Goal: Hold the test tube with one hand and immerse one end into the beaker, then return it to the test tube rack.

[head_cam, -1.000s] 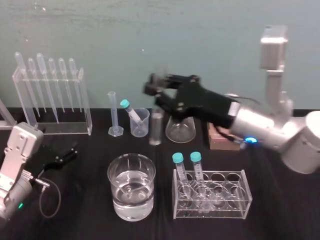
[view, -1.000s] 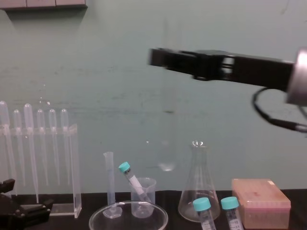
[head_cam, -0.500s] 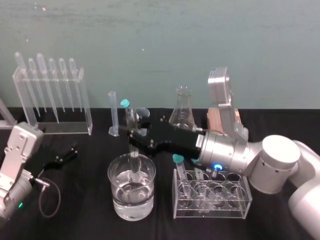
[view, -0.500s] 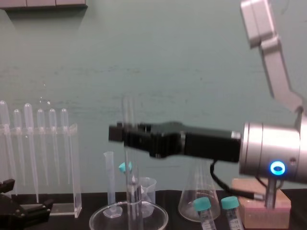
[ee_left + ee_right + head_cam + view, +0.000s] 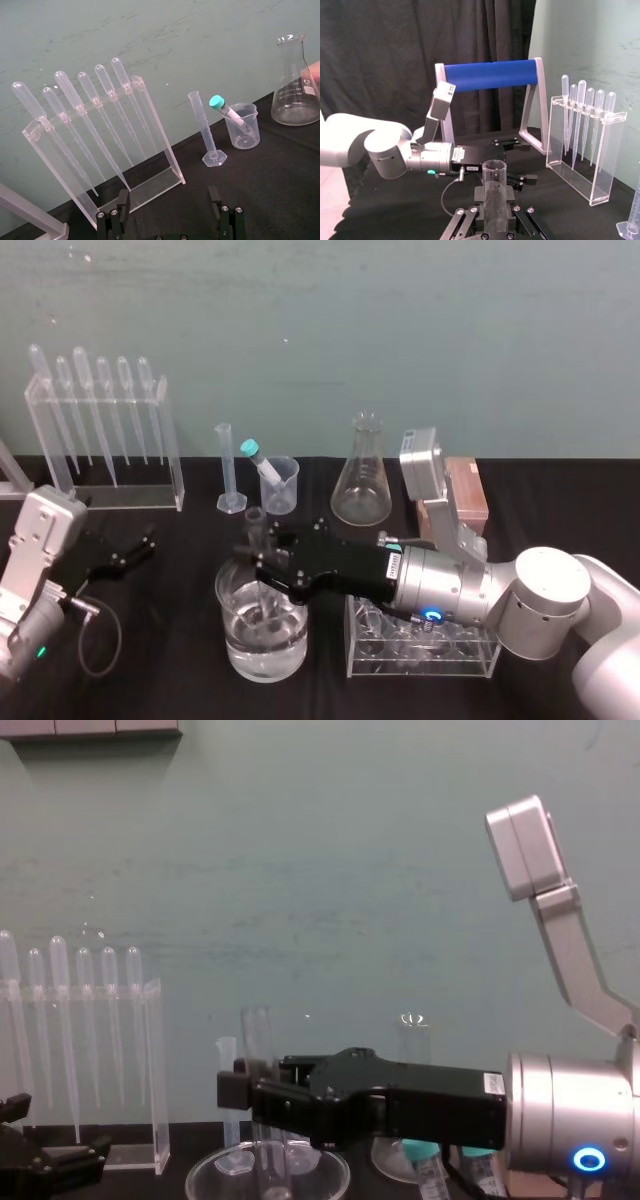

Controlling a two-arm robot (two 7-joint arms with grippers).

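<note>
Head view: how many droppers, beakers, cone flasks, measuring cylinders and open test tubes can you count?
Droppers in the clear stand: 6
Beakers: 2 (wide beaker, small beaker)
Conical flask: 1
Graduated cylinder: 1
Open test tube, held in the wide beaker by the right gripper: 1
Total: 11
The left gripper sits parked, open, on the robot's left.

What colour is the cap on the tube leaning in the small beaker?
The cap is teal; the left wrist view shows it best.
</note>
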